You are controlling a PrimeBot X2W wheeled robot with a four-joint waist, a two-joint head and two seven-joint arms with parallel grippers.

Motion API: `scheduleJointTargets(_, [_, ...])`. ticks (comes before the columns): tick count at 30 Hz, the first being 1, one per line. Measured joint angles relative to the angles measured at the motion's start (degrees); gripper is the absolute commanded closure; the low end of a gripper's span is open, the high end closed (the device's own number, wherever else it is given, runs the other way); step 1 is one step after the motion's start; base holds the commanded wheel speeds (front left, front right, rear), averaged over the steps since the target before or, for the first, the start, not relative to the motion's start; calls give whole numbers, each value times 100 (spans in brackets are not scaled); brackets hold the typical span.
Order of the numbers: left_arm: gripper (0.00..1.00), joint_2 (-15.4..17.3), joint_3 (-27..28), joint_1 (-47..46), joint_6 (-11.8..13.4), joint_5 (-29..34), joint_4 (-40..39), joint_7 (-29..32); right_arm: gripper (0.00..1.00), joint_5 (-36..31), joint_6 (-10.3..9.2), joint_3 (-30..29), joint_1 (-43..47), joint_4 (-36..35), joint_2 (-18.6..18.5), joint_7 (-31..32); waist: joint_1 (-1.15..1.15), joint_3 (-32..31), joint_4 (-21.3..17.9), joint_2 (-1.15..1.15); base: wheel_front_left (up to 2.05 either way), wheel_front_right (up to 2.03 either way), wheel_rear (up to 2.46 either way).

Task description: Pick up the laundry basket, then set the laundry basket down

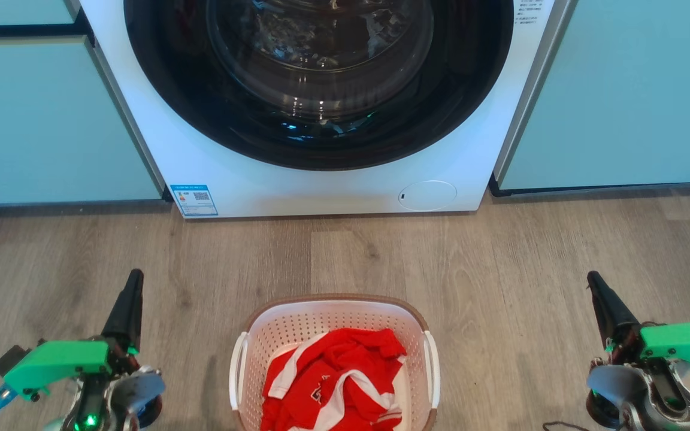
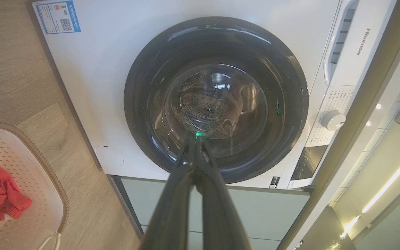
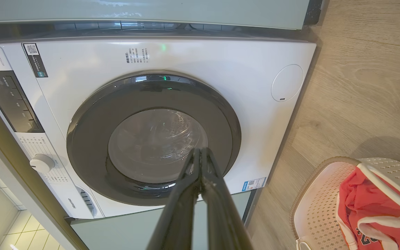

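We see the laundry basket (image 1: 321, 323) standing upright on the wood-look floor (image 1: 501, 257), low in the middle of the head view, its near end cut off by the bottom edge. Its brown rim runs round the far end, and a white handle (image 1: 238, 371) arches up on each long side. Inside it lies a crumpled red and white garment (image 1: 333, 374), which rests against the perforated walls and covers most of the bottom. A bare strip of floor separates the basket from the white washing machine (image 1: 321, 191) beyond it, whose round dark glass door (image 1: 321, 78) is shut. Pale green cabinet fronts (image 1: 39, 120) stand on either side of the machine. A blue-edged label (image 1: 194, 200) sits at the machine's lower left corner and a round cover (image 1: 427, 195) at its lower right.

The left gripper (image 1: 131, 293) hangs to the basket's left and the right gripper (image 1: 599, 293) to its right, each well apart from it and touching neither handle. Both point towards the machine. In each wrist view we find the two long dark fingers (image 3: 175, 215) pressed together at their tips, so both grippers are closed with nothing between the fingers. The left wrist view also shows the white dial (image 2: 332, 120) on the machine's control panel
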Motion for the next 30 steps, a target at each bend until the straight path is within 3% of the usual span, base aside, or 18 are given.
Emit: scheduleJointTargets(30, [100, 0, 0, 0, 0, 0, 0, 0, 100, 0, 0, 0, 0, 0, 0, 0, 0, 0, 0, 0, 0, 0, 0])
